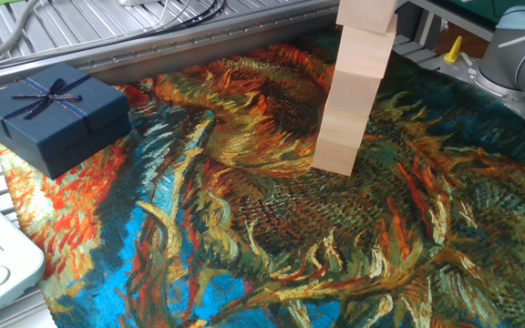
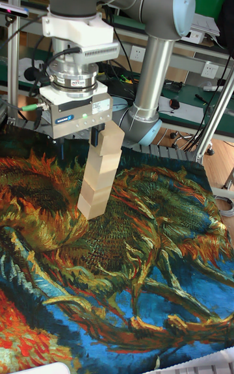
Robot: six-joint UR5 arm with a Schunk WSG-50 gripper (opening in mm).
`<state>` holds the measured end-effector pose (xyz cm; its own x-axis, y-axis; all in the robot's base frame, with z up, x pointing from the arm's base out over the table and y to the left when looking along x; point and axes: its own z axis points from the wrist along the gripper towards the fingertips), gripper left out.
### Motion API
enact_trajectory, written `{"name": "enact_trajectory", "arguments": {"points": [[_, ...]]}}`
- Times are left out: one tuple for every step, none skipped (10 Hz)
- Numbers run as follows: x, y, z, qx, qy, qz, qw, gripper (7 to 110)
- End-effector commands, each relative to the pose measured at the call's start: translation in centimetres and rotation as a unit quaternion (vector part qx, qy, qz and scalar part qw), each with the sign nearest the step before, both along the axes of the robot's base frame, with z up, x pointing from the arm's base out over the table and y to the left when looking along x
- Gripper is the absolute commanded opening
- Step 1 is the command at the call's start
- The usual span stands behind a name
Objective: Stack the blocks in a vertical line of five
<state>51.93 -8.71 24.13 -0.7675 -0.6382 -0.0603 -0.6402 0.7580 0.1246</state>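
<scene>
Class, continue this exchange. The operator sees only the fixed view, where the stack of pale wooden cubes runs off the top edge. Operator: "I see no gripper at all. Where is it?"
Observer: In the tall fixed view the gripper sits at the top of the stack of pale beige wooden cubes.
Operator: Is it gripping?
Observer: One dark finger shows beside the top cube. The other is hidden, so I cannot tell.
Operator: How many cubes?
Observer: Four show below the gripper body. A fifth cannot be confirmed.
</scene>
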Motion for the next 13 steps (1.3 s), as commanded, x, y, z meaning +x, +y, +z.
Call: {"name": "enact_trajectory", "arguments": {"points": [[0.0, 1.0, 0.2, 0.020, 0.000, 0.011, 0.9997, 7], [0.0, 1.3, 0.3, 0.027, 0.000, 0.011, 0.9996, 7], [0.0, 1.5, 0.3, 0.029, 0.000, 0.011, 0.9995, 7], [0.0, 1.8, 0.4, 0.034, -0.001, 0.012, 0.9994, 7], [0.1, 1.8, 0.4, 0.034, -0.001, 0.012, 0.9993, 7], [0.1, 1.9, 0.5, 0.035, -0.001, 0.011, 0.9993, 7], [0.1, 2.0, 0.5, 0.035, -0.001, 0.011, 0.9993, 7], [0.1, 2.1, 0.5, 0.036, -0.002, 0.011, 0.9993, 7], [0.2, 2.2, 0.6, 0.038, -0.002, 0.011, 0.9992, 7], [0.2, 2.2, 0.5, 0.037, -0.002, 0.011, 0.9992, 7], [0.2, 2.3, 0.6, 0.038, -0.002, 0.011, 0.9992, 7], [0.1, 2.5, 0.6, 0.042, -0.002, 0.012, 0.9990, 7], [0.0, 2.7, 0.7, 0.044, 0.000, 0.012, 0.9989, 7]]}}
